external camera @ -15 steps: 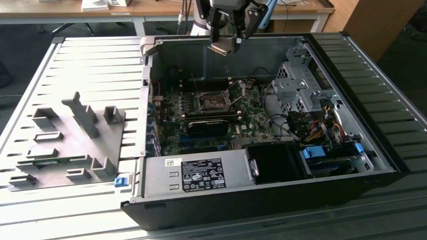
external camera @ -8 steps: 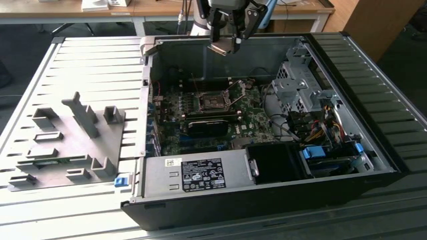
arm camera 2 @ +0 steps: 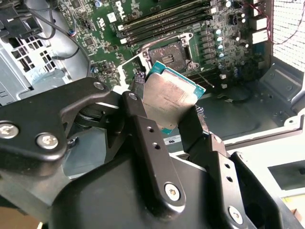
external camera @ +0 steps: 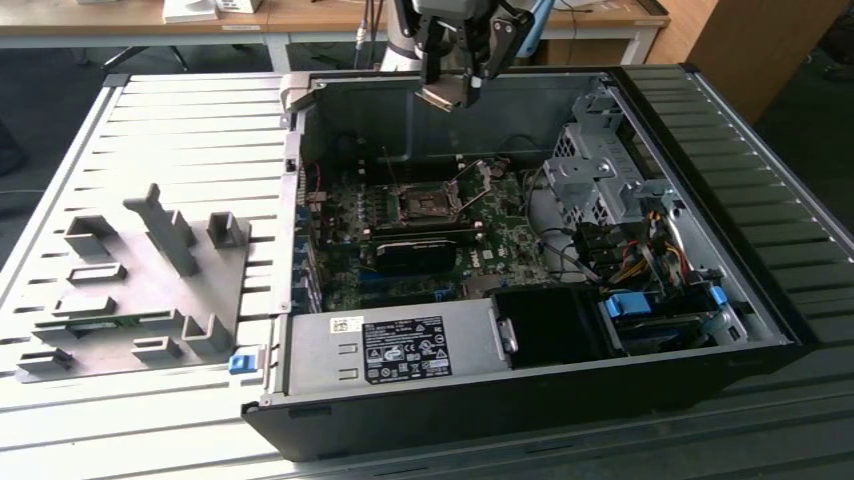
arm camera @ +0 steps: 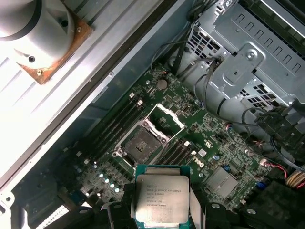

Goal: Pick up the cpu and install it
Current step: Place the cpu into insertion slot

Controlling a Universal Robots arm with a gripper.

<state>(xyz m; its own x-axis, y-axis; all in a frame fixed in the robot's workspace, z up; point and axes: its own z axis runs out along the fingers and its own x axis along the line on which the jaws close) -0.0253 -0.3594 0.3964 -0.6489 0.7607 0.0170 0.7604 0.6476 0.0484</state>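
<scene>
The cpu point(arm camera 2: 170, 100), a flat square chip with a silvery metal top and a greenish rim, is clamped between the fingers of my gripper point(arm camera 2: 169, 101), which is shut on it. In the exterior view the gripper point(external camera: 455, 88) hangs with the cpu point(external camera: 442, 97) over the inside of the open computer case point(external camera: 747, 250). The socket point(external camera: 427, 206) sits in the middle of the green motherboard with its metal frame swung open. In the first wrist view the cpu point(arm camera: 162, 200) is well above the board, apart from the open socket point(arm camera: 142, 146).
A grey fixture plate point(external camera: 134, 290) with upright blocks lies on the slatted table at the exterior view's left. Inside the case are a metal drive cage point(external camera: 601, 160), loose cables point(external camera: 627, 255), a black shroud point(external camera: 554, 325) and the power supply point(external camera: 387, 350). Memory slots point(arm camera 2: 162, 21) flank the socket.
</scene>
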